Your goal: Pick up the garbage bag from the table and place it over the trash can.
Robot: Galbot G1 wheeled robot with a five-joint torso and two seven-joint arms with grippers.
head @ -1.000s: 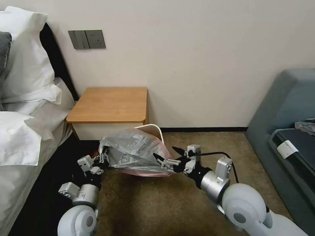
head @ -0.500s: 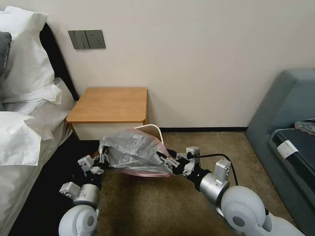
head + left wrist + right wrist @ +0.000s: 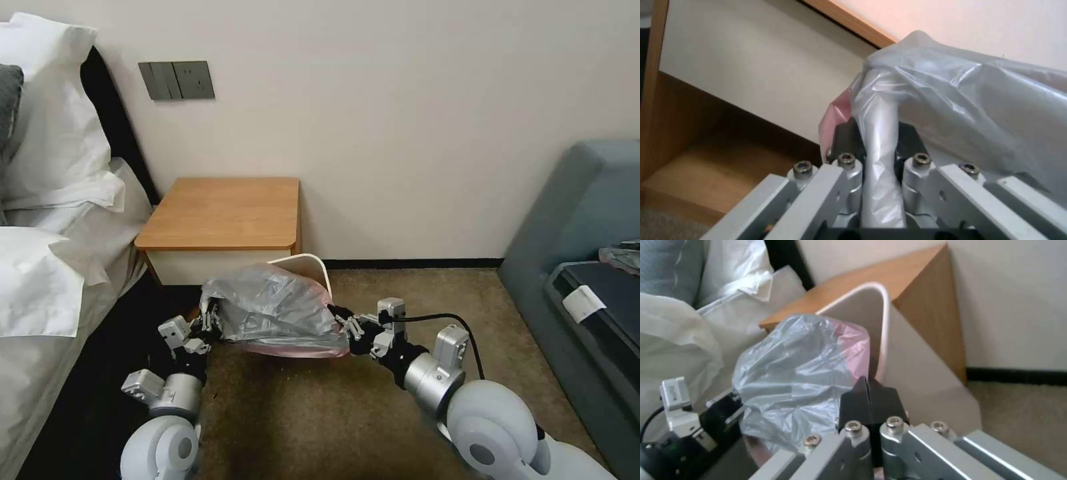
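Stretching between both grippers, the garbage bag (image 3: 273, 313) sits draped over the near part of the trash can (image 3: 308, 265), whose cream rim shows bare at the far right corner. The bin stands on the carpet (image 3: 320, 413) just in front of the worktop (image 3: 223, 212), a small wooden nightstand against the wall, with nothing on its top.

At the bag's left end, the left gripper (image 3: 212, 319) has its fingers clamped on a gathered fold of grey plastic; in the left wrist view the fold runs straight down between the fingers (image 3: 845, 140), and a strip of the bag's pinkish edge shows beside them.

At the bag's right end, the right gripper (image 3: 341, 320) is pressed against the plastic near the bin's right side. In the right wrist view its black fingers (image 3: 852, 405) are drawn together, with only a thin seam between them, and the bag's grey and pink film lies just beside and behind them; whether any plastic is caught in that seam cannot be told.

To the left stands a bed with white pillows (image 3: 47, 133); to the right, a grey-blue sofa (image 3: 580, 220).
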